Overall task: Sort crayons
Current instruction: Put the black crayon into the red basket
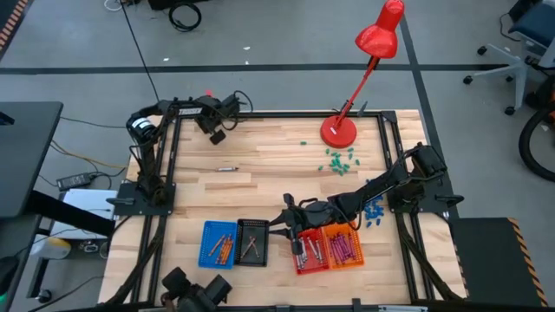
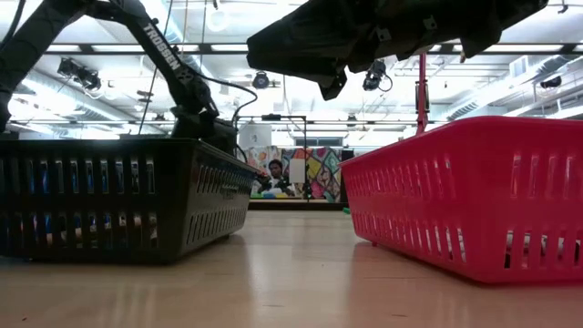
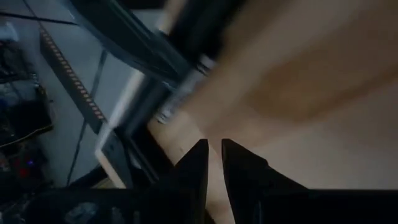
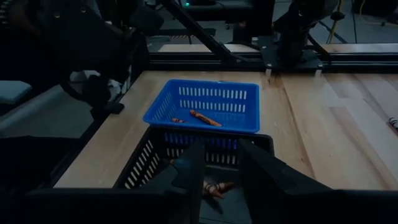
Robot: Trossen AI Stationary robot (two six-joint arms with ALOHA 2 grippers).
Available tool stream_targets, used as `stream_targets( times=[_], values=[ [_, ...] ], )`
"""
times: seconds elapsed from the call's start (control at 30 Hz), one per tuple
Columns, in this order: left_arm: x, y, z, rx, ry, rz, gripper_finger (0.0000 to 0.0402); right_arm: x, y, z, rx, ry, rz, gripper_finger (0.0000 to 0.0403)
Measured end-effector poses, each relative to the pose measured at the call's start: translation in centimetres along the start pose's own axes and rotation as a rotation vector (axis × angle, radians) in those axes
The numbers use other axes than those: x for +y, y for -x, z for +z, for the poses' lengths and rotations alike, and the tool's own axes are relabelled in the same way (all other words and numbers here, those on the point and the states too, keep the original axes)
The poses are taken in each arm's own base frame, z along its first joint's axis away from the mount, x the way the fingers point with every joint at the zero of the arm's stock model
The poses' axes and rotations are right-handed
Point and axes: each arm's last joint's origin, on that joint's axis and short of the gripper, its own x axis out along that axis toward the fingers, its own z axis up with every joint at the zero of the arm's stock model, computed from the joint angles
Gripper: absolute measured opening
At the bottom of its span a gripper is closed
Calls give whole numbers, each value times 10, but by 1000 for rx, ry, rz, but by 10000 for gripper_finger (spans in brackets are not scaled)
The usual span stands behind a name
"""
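Right gripper (image 4: pixel 214 171) is held over the black basket (image 1: pixel 251 242), fingers parted around nothing; bare tabletop (image 1: pixel 260 186) is seen beyond. Left gripper (image 3: pixel 213 163), nearly pressed together, is parked at the table's far edge.

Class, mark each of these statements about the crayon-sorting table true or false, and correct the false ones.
1. The blue plastic basket stands beside the black plastic basket. True.
2. The red desk lamp stands on the floor. False: its base rests on the wooden table.
3. The right gripper hovers over the black basket. True.
4. The orange plastic basket is empty. False: it holds crayons.
5. The left gripper is at the baskets. False: it waits at the table's far corner.
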Motion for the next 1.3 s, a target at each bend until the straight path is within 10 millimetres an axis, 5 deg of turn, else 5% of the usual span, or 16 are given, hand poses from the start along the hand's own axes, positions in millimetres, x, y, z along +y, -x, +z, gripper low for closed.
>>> stream_targets(
  times=[0.53,0.97,1.3],
  values=[
    [36,-30,1,-1,66,-109,39,5,1,-1,1,15,13,102],
    [37,-31,4,-65,-145,-172,157,5,1,-1,1,16,13,102],
    [51,-43,2,-78,-128,-223,156,5,1,-1,1,16,13,102]
  ],
)
